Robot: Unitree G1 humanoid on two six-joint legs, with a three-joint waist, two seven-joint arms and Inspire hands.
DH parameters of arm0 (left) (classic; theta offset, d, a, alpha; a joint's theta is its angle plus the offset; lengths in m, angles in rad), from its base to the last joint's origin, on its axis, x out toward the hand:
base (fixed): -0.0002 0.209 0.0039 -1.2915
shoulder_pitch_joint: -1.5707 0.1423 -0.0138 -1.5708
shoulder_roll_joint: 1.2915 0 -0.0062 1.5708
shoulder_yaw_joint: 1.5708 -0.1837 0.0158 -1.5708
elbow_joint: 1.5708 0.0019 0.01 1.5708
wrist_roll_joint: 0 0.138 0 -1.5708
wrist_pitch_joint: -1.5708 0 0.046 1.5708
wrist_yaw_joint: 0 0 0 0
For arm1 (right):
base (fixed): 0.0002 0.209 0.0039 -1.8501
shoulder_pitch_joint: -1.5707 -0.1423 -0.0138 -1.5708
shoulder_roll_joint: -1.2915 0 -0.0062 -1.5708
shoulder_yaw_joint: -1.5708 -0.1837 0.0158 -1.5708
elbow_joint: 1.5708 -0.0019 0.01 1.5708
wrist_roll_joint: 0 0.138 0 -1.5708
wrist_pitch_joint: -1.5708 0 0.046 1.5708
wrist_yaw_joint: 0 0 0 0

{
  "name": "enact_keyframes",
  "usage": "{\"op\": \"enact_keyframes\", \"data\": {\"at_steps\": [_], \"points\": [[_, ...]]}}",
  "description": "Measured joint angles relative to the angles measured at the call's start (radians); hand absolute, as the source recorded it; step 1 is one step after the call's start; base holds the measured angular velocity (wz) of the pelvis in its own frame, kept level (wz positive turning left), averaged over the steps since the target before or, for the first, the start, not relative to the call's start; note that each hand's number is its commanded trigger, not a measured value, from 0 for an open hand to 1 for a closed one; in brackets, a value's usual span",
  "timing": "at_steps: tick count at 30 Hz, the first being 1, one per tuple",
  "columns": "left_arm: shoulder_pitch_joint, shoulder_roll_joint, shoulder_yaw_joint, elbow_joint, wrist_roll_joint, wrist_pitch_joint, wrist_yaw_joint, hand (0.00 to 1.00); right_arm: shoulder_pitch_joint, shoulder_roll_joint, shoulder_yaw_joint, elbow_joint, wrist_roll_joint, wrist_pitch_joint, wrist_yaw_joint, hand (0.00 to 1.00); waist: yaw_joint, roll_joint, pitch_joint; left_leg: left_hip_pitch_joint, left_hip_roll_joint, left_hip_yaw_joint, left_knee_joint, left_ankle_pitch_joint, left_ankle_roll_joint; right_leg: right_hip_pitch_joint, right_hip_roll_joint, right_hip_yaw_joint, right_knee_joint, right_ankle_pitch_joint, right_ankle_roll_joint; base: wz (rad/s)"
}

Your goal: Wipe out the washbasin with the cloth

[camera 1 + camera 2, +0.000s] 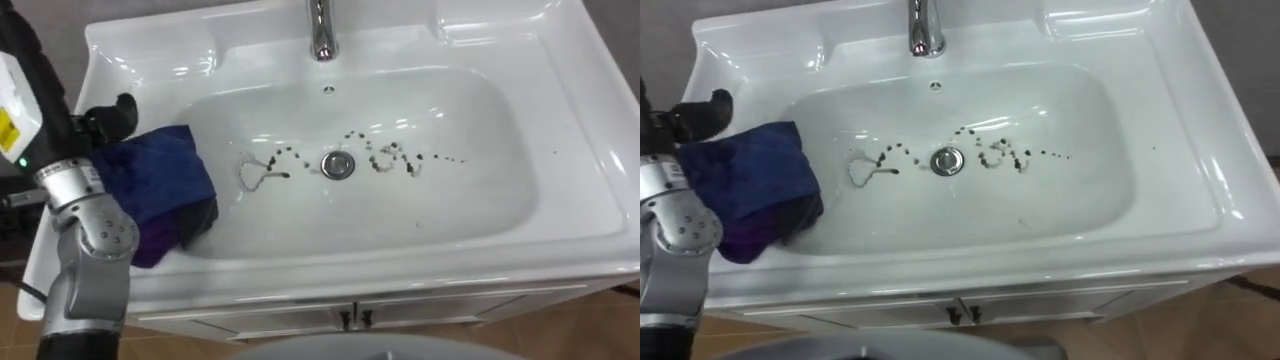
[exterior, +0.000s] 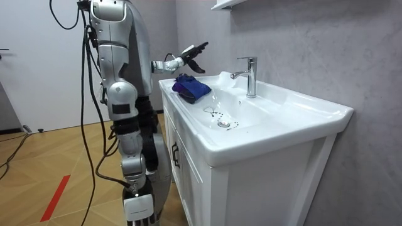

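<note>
The room view shows the robot standing at the front of a white basin (image 2: 301,113) on a cabinet (image 2: 270,188). Its left hand (image 2: 191,55) is raised over the basin's left rim, fingers straight and spread, holding nothing. The right hand (image 2: 139,207) hangs low by the cabinet, and I cannot tell its state. The eye views look down into the basin. A crumpled blue cloth (image 1: 160,185) lies on the basin's left slope, just below the left hand and apart from it. A tap (image 1: 320,30) stands at the basin's back, and dark specks (image 1: 392,158) trail either side of the drain (image 1: 338,165).
</note>
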State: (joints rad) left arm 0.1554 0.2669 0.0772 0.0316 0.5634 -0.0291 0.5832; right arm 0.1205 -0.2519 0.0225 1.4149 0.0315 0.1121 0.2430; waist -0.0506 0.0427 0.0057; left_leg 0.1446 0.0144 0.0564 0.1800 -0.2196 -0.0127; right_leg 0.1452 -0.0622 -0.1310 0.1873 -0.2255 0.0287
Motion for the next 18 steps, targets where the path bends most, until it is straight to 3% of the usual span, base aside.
{"op": "enact_keyframes", "data": {"at_steps": [5,13,18], "points": [[0.001,0.0,-0.025,0.061,0.002,0.029,-0.024,0.0,-0.001,0.0,0.0,0.001,0.0,0.004,0.001,0.0,-0.002,0.0,-0.0018,0.01,0.004,0.016,0.0,0.0,0.0,0.004,0.005,0.016,-0.001,0.006,-0.001,-0.09],[0.014,-0.017,-0.048,0.133,0.039,0.067,-0.041,0.0,-0.004,0.003,0.01,-0.002,-0.001,0.043,0.0,0.0,-0.002,0.006,-0.0048,0.009,0.009,0.026,-0.001,0.0,0.0,-0.007,0.012,0.033,0.0,0.011,-0.002,-0.04],[0.017,-0.019,-0.049,0.163,0.043,0.074,-0.046,0.0,-0.007,0.004,0.027,-0.002,-0.001,0.059,0.0,0.0,-0.002,0.007,-0.0068,0.008,0.009,0.029,-0.011,0.0,0.0,-0.018,0.013,0.041,0.003,0.014,0.0,-0.04]]}}
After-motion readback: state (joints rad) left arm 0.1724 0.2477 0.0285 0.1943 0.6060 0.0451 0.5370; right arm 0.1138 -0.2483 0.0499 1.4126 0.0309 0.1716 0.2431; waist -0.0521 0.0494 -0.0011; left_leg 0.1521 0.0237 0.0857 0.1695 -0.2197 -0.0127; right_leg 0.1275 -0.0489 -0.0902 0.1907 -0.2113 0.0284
